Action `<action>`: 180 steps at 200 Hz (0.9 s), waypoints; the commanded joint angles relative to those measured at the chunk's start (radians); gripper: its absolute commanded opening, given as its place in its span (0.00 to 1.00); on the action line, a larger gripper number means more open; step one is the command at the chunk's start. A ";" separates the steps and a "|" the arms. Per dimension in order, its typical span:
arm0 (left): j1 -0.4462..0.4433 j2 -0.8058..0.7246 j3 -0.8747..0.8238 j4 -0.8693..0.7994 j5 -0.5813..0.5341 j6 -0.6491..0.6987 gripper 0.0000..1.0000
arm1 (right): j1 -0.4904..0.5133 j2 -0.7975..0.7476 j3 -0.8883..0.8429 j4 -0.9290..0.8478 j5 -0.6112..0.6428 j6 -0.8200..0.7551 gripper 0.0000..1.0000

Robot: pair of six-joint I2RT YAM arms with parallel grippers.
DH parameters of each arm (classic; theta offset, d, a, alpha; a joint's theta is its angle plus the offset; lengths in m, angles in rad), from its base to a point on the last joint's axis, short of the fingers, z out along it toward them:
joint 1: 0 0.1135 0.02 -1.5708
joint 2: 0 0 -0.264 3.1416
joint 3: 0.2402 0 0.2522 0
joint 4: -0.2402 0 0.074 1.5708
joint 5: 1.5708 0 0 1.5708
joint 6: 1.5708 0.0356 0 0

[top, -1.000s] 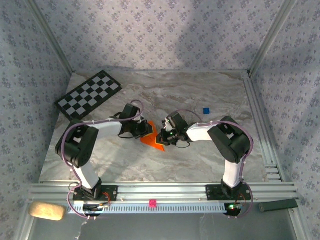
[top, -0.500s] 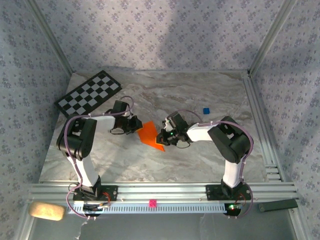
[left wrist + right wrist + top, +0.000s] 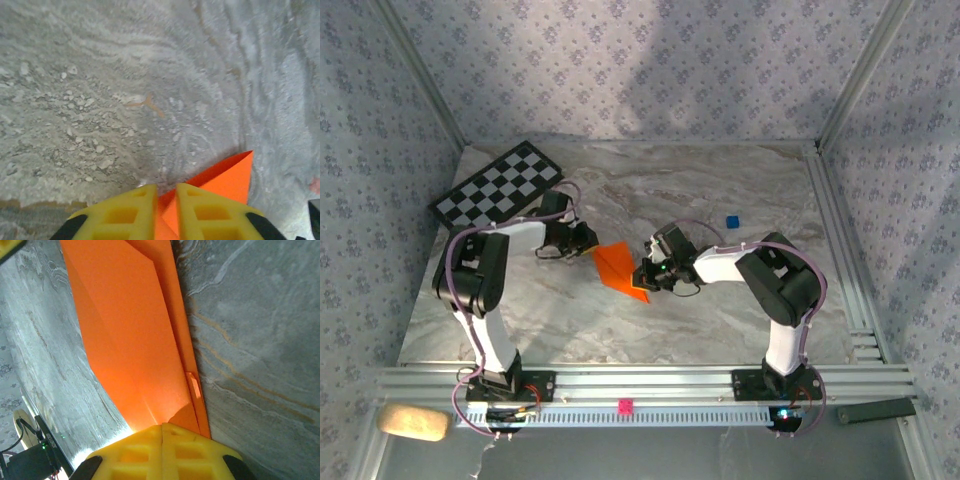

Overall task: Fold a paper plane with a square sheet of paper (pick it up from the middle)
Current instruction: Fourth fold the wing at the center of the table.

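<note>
Left tool (image 3: 163,195) is part open at one corner of the orange paper (image 3: 620,266), and right tool (image 3: 161,429) is clamped tight on its opposite edge. Partly folded, creases showing, it spans between them at mid-worktop (image 3: 740,190).

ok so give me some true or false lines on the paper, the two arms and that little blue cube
1. Only the right end effector is shut on the orange paper. True.
2. The orange paper is a flat, unfolded square. False: the right wrist view shows overlapping folded layers and creases.
3. The blue cube sits on the checkerboard. False: it lies on the bare table, to the right of the paper and well away from the checkerboard.
4. The checkerboard lies at the far left corner of the table. True.
</note>
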 commanded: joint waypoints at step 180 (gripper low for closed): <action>-0.121 0.045 -0.080 0.014 -0.010 0.068 0.12 | -0.001 -0.004 0.164 -0.279 -0.004 -0.069 0.00</action>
